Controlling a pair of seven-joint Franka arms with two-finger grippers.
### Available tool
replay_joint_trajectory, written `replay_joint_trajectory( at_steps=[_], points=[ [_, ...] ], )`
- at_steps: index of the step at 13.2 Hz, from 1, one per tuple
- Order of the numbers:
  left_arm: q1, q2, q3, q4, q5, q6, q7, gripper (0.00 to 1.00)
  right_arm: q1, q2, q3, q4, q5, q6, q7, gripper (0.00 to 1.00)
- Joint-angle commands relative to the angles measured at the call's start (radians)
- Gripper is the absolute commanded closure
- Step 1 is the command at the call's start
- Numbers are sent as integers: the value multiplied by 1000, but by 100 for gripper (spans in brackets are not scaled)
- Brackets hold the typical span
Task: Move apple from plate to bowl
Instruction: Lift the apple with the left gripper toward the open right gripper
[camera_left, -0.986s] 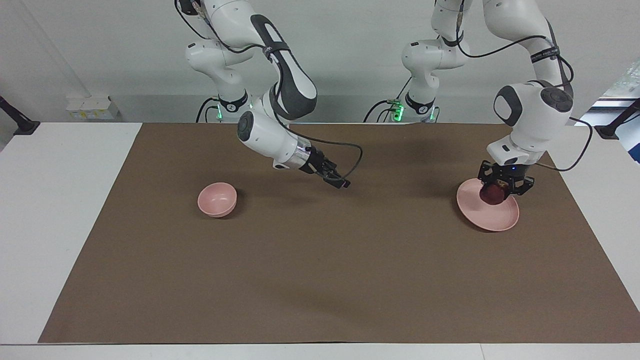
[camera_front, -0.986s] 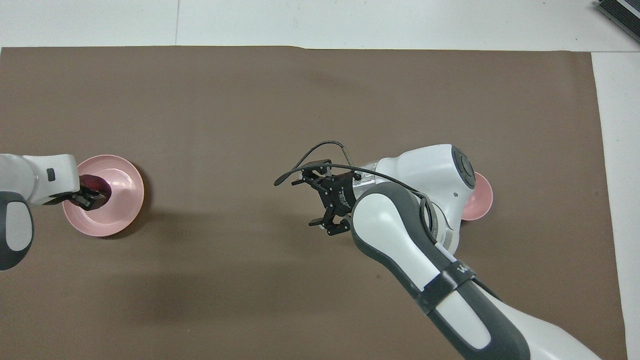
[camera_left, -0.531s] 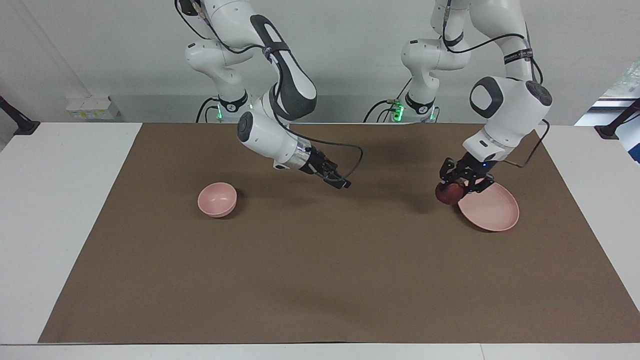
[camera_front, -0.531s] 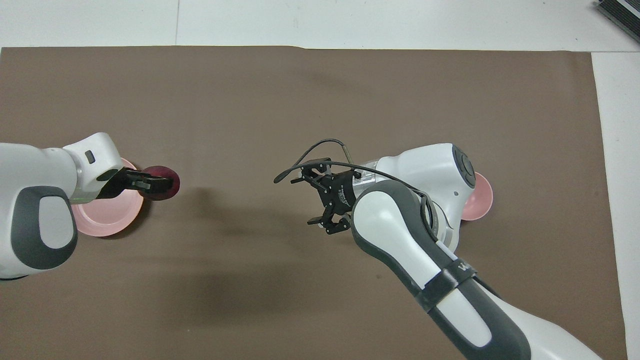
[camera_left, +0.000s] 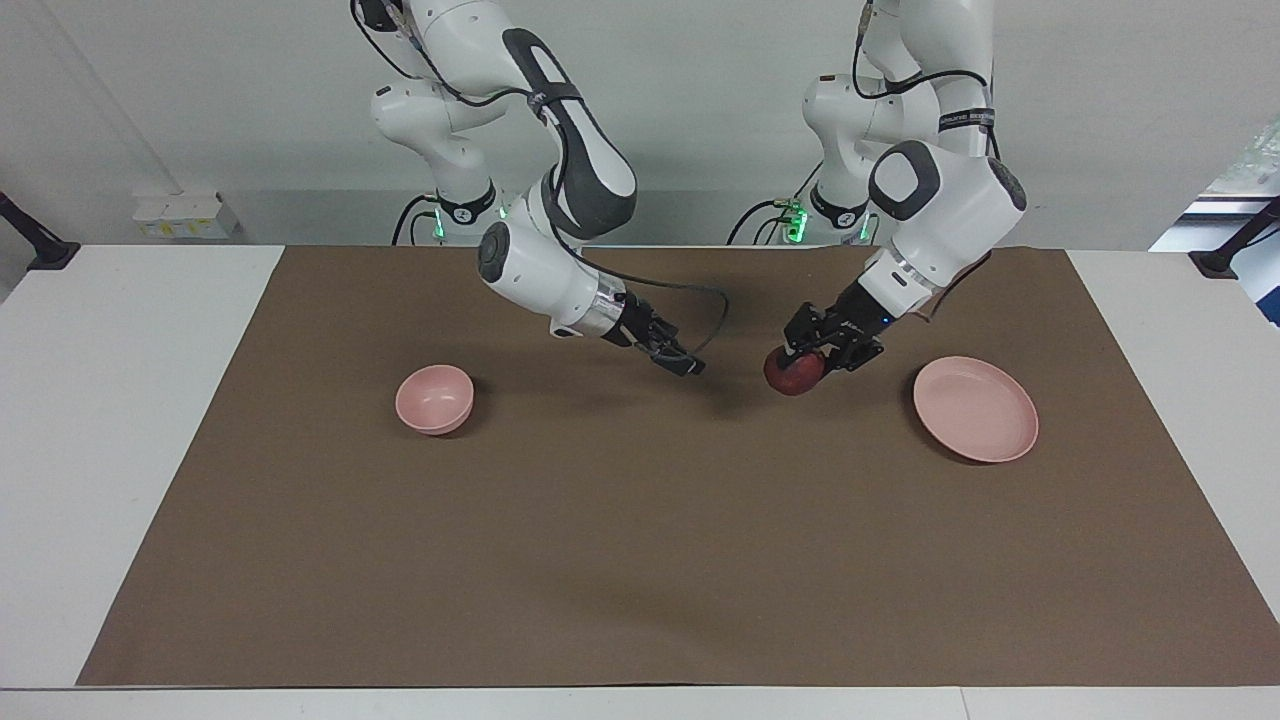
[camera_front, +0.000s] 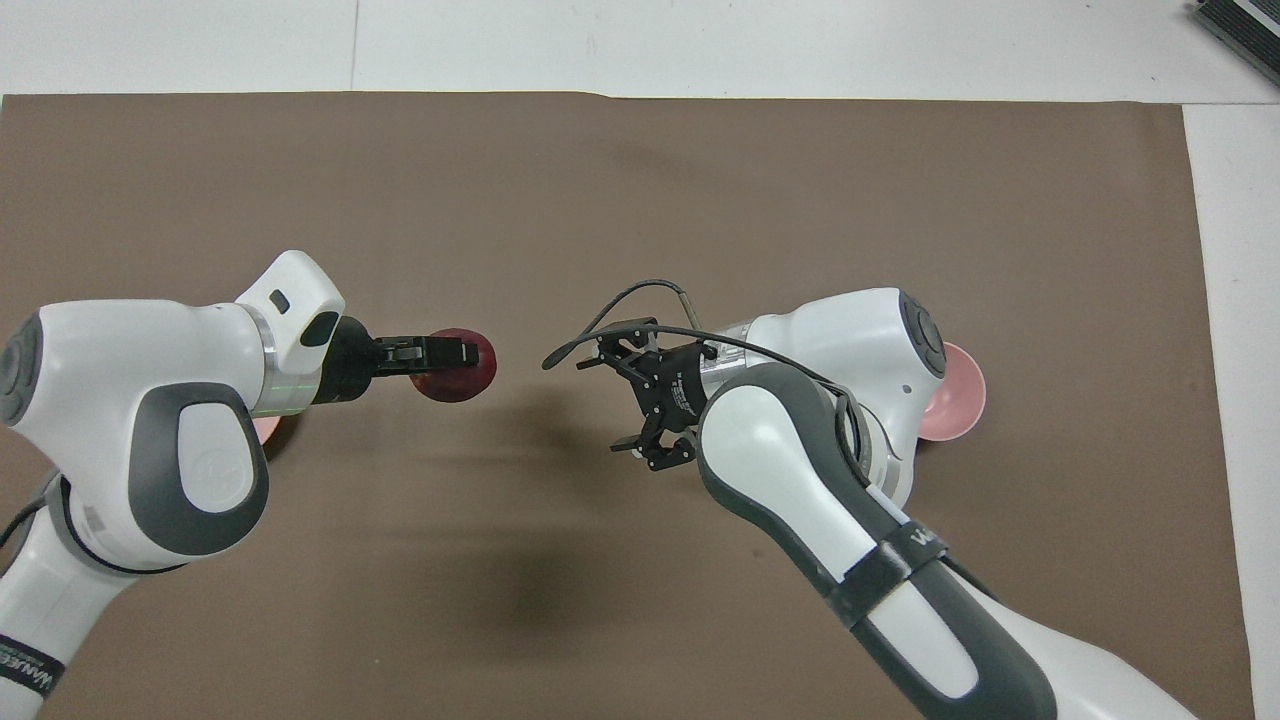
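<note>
My left gripper (camera_left: 812, 352) (camera_front: 455, 353) is shut on the dark red apple (camera_left: 794, 372) (camera_front: 456, 366) and holds it in the air over the bare brown mat, between the plate and the right gripper. The pale pink plate (camera_left: 976, 408) lies empty toward the left arm's end; in the overhead view only a sliver of the plate (camera_front: 268, 430) shows under the left arm. The small pink bowl (camera_left: 434, 398) (camera_front: 958, 392) stands toward the right arm's end. My right gripper (camera_left: 678, 359) (camera_front: 628, 405) is open and empty in the air over the mat's middle.
The brown mat (camera_left: 640, 560) covers most of the white table (camera_left: 110, 400). A dark object (camera_front: 1240, 25) lies at the table's corner farthest from the robots, toward the right arm's end.
My left gripper has lifted the apple off the plate and carried it toward the table's middle, close to the right gripper. The right gripper has barely moved.
</note>
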Motion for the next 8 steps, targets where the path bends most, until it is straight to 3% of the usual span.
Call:
replay_joint_trajectory(
  at_steps=[1,6,8],
  points=[
    [-67,-8,15,-4,-89,50,-36,100,4,12,3,16,23,24,-3,0],
    [-171,-32,15,-52,-166,144,-53,100,-18,7,3,15,48,-47,-294,0],
    [-185,-37,17,-62,-166,142,-55,100,-36,4,0,15,86,-53,-269,0]
  ],
)
